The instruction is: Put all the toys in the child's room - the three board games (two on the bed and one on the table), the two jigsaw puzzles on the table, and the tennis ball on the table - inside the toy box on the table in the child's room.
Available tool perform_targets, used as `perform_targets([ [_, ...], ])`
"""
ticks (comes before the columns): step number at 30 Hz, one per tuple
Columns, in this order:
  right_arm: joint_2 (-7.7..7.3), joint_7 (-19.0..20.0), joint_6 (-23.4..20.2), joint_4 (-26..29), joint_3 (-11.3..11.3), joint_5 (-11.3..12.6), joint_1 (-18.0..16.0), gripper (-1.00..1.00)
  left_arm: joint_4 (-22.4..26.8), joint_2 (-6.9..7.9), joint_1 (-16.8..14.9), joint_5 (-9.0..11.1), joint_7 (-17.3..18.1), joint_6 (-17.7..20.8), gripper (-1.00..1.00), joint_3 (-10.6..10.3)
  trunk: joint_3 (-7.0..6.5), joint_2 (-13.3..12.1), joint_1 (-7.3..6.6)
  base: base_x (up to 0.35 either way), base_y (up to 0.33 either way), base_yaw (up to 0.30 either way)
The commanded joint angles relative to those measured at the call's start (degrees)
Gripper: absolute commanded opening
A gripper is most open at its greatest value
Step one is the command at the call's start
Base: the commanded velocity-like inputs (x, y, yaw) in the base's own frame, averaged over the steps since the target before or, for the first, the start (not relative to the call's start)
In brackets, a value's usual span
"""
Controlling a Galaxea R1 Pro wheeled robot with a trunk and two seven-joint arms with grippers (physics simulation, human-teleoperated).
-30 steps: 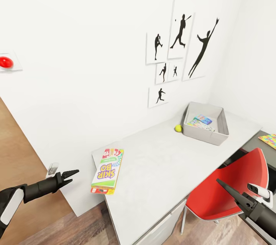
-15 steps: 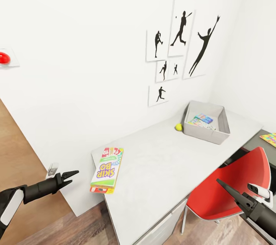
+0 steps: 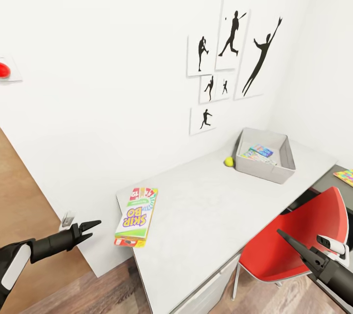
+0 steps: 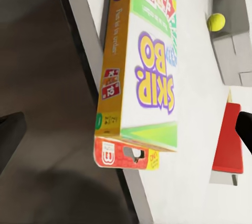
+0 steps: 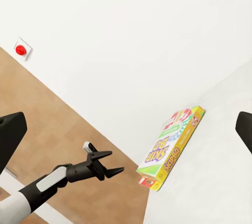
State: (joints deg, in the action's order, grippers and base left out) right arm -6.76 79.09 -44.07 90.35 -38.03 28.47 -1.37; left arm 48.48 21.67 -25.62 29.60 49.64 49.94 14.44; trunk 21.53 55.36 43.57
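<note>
Toy box (image 3: pixel 267 169), a shallow grey bin, sits at the far end of the light grey table (image 3: pixel 206 206), near the corner of the white walls, with colourful flat items lying inside it; I cannot tell exactly which they are. Just beside its near left corner, on the tabletop, rests the small yellow-green tennis ball (image 3: pixel 228 161), which my left wrist view also catches (image 4: pixel 216 22). Much closer to me, a board game (image 3: pixel 137 216) with purple and yellow "Skip Bo" lettering lies flat at the table's near left corner, one end overhanging the edge. My left gripper (image 3: pixel 90 227) hovers in the air off the table's left end, a little to the left of that game and apart from it, its two pointed fingers spread and holding nothing; my right wrist view shows the same parted fingers (image 5: pixel 107 163) beside the game (image 5: pixel 170 148). My right gripper (image 3: pixel 287 238) hangs low at the right, in front of a red chair (image 3: pixel 294 240) tucked against the table, well apart from the game, the ball and the bin; its fingers appear as one dark point and hold nothing. At the far right edge, a corner of a multicoloured jigsaw puzzle (image 3: pixel 344 176) lies on the lower dark section of the table.
</note>
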Motion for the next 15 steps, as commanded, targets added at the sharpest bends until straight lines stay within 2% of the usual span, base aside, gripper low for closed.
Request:
perform_targets([
  [1,-0.01,0.1,-0.5,0.0,0.0,0.1,0.0,1.0,-0.1,-0.01,0.0,0.0,0.0,0.3,1.0,0.1,0.07,0.0,0.0,0.0,0.0,0.0],
  [13,-0.01,0.1,-0.5,0.0,0.0,0.1,0.0,1.0,-0.5,-0.05,0.0,0.2,-1.2,0.5,1.0,0.1,0.07,0.0,0.0,0.0,0.0,0.0],
  [15,-0.01,0.1,-0.5,0.0,0.0,0.1,0.0,1.0,-0.5,-0.05,0.0,0.2,-1.2,0.5,1.0,0.1,0.42,0.8,0.44,0.0,0.0,0.0],
])
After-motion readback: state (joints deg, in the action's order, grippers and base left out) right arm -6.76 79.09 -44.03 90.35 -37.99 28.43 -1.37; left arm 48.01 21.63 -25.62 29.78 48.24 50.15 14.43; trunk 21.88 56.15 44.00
